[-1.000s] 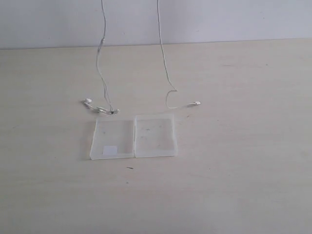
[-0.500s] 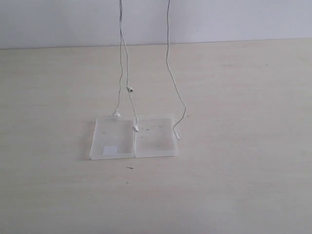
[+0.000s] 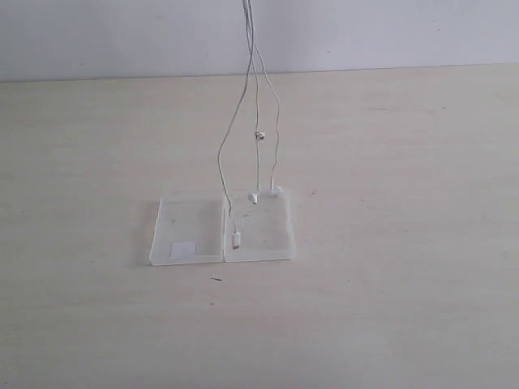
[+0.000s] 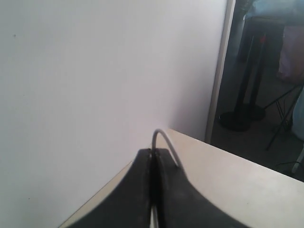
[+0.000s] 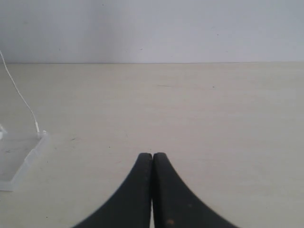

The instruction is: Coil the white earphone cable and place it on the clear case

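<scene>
Thin white earphone cable (image 3: 257, 162) hangs uncoiled, ends dangling onto the flat translucent clear case (image 3: 190, 219); left gripper (image 4: 153, 156) pinches it; right gripper (image 5: 152, 159) closed, apparently empty; coiling not yet done.

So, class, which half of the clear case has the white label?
The left half in the exterior view; the right half bears no label.

White earphone cable (image 3: 259, 135): very thin, hanging in three strands, bunched together at the top edge of the exterior view and spreading lower down. Small plug (image 3: 236, 240) dangling just right of the hinge line of the clear case (image 3: 190, 219); two earbuds (image 3: 254, 197) at the far edge of its right half (touching or just above, impossible to tell). Case lying open and flat on the bench (image 3: 405, 243), translucent, scuffed, white label (image 3: 183, 250) on the left half.
</scene>
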